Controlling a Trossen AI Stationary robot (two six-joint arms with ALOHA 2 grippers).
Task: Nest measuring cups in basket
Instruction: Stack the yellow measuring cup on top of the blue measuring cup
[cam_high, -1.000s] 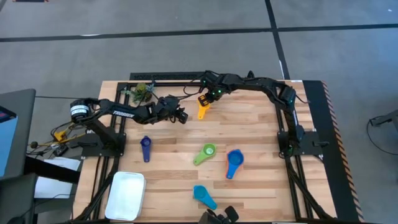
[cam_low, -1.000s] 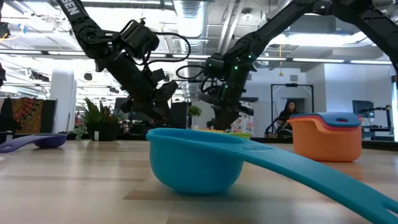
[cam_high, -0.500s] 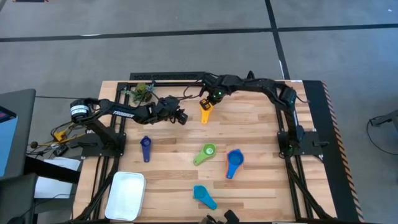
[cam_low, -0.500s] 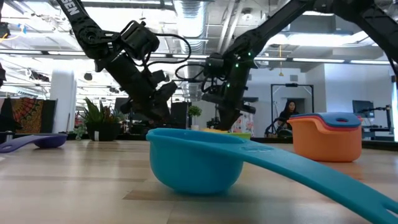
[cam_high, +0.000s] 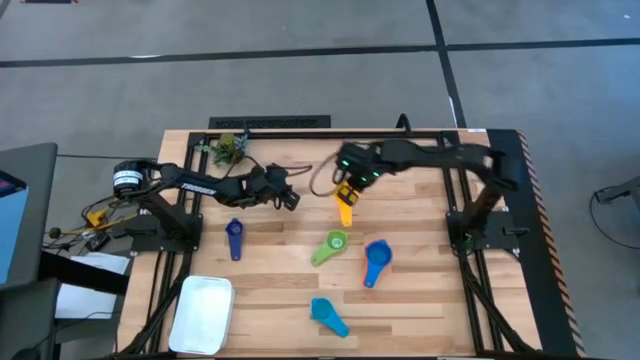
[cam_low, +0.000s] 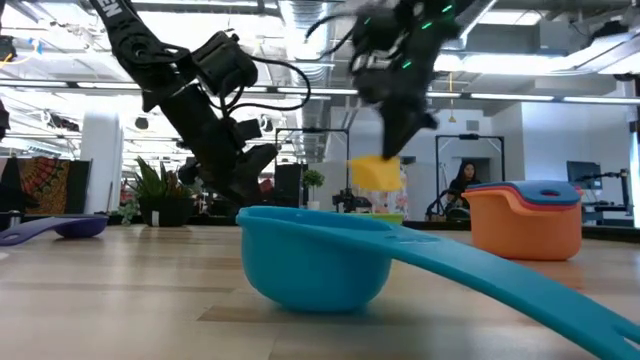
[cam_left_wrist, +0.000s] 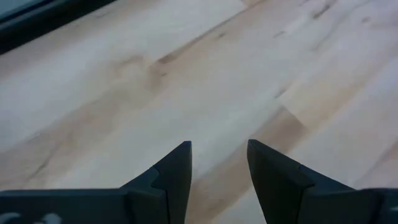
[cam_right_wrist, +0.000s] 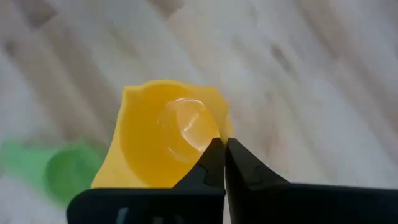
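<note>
Yellow cup (cam_high: 346, 211) now off the desk (cam_high: 420, 300), pinched tight in right claw (cam_high: 347, 193), up from the back edge. Left claw (cam_high: 290, 198) part open, empty. Basket (cam_high: 203, 314) far off, waiting.

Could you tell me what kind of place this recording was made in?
Probably a robotics lab or open workshop: exposed ceiling ducts, a wooden table with two mounted arms, and a person at a desk behind.

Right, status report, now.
Right gripper shut on yellow cup, airborne. Left gripper open, empty. Basket at table corner; path looks clear.
</note>
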